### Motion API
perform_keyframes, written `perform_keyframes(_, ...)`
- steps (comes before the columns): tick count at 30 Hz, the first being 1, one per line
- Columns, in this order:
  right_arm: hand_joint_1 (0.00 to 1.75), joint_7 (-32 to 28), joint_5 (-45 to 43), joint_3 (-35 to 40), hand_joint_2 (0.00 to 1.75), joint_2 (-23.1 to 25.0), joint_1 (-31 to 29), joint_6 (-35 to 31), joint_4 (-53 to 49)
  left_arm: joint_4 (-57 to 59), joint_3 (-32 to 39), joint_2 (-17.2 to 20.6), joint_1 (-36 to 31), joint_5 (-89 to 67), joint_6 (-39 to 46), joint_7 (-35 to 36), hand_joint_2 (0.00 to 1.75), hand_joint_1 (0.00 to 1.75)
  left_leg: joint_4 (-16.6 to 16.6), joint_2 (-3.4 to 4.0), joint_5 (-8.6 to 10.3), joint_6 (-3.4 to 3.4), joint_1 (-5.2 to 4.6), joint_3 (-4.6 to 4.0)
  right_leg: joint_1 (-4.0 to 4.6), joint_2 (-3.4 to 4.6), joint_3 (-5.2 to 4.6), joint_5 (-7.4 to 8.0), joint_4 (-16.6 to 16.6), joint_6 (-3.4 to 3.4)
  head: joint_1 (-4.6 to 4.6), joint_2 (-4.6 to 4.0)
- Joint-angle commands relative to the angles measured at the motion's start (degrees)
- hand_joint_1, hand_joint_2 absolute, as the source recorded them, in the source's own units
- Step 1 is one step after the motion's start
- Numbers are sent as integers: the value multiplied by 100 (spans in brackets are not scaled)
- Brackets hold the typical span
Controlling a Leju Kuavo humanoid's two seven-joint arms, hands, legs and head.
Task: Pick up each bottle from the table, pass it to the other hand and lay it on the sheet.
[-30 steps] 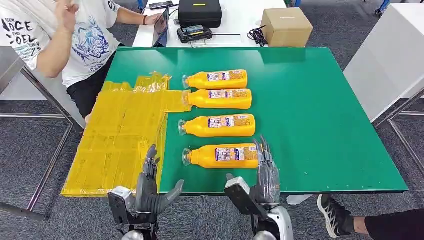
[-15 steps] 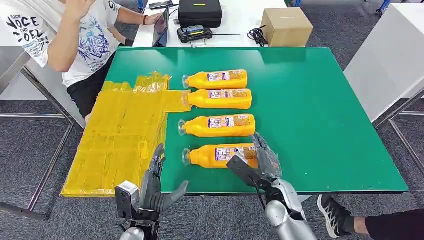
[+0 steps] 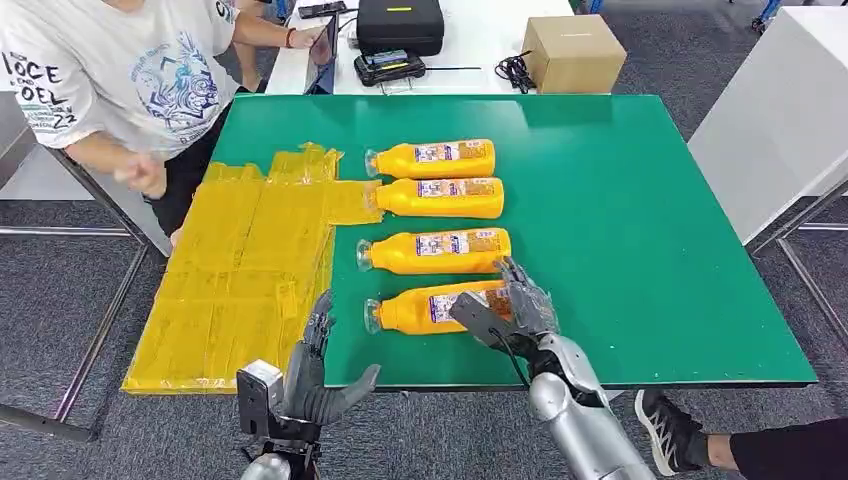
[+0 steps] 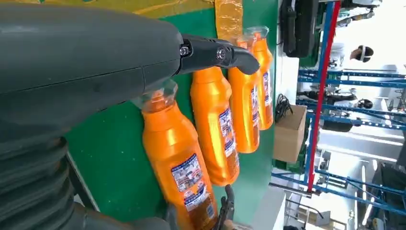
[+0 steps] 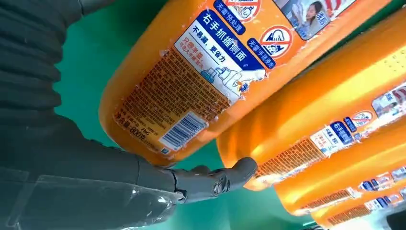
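Four orange bottles lie in a column on the green table, caps toward the yellow sheet on the left. My right hand is at the base end of the nearest bottle, thumb at its near side and fingers reaching between it and the second bottle. The fingers are still fairly straight and the nearest bottle rests on the table, slightly skewed. My left hand hovers open at the front table edge, beside the sheet's right border. The left wrist view shows the nearest bottle beyond its thumb.
Two more bottles lie farther back. A person in a white shirt sits at the sheet's far left corner. A cardboard box and a black case sit behind the table. A shoe is at front right.
My right hand has come down from over the table's front edge and reached onto the nearest bottle's base, which has skewed a little. The left hand edged forward. The person lowered an arm.
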Motion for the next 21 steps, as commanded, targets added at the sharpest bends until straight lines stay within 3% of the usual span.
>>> perform_keyframes(1, 0, -13, -201, 431, 175, -166, -628, 374, 789, 409, 66, 139, -221, 5, -27, 28, 175, 0, -3, 16, -7, -9, 6, 21, 7, 13, 19, -1, -7, -12, 0, 0)
perform_keyframes(7, 0, -340, -534, 777, 175, -212, -1088, 869, 1416, 688, 60, 143, -372, -8, -80, 31, 175, 0, -5, 12, -3, -7, 4, 18, 5, 9, 16, 1, -7, -10, 2, 0)
perform_keyframes(13, 0, -606, -877, 1638, 175, -193, -1782, 1431, 2253, 963, 47, 141, -549, -22, -124, 20, 175, 0, -5, 21, -7, -11, 10, 31, 11, 16, 28, 0, -10, -16, 0, 0)
perform_keyframes(21, 0, -723, -1114, 2327, 175, -339, -2286, 1885, 2537, 1094, 20, 142, -625, 26, -162, 12, 175, 0, -2, 9, 0, -7, 4, 26, 5, 4, 21, -1, -4, -9, 2, 0)
